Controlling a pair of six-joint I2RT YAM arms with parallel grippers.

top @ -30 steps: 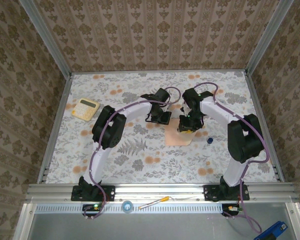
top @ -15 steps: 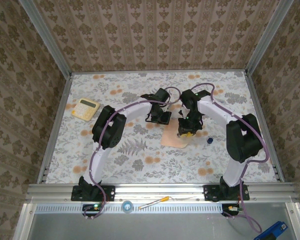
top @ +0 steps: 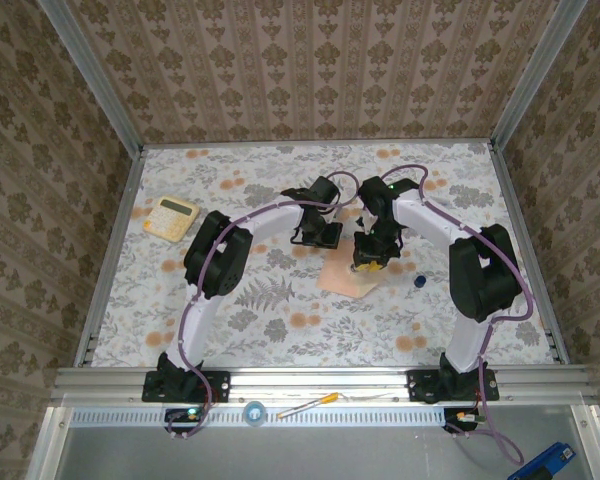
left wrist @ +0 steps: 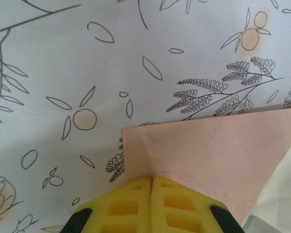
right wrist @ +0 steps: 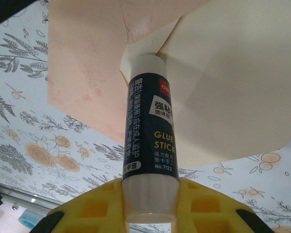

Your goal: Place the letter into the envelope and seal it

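Observation:
The salmon-pink envelope [top: 340, 278] lies mid-table with its paler flap [right wrist: 233, 87] open. My left gripper [top: 317, 237] is shut. In the left wrist view its yellow tips [left wrist: 151, 180] rest on the envelope [left wrist: 208, 145] close to one corner. My right gripper [top: 370, 262] is shut on a dark glue stick [right wrist: 148, 126]. The stick's white tip touches the envelope where the flap meets the pink body [right wrist: 87, 73]. The letter is hidden from view.
A yellow calculator [top: 171, 217] sits at the far left of the floral table. A small blue cap [top: 420, 282] lies just right of the envelope. A pen [top: 307, 405] rests on the front rail.
My right gripper has drawn the glue stick a little toward the left, and the envelope's near part has shifted left with it. The left gripper has stayed put.

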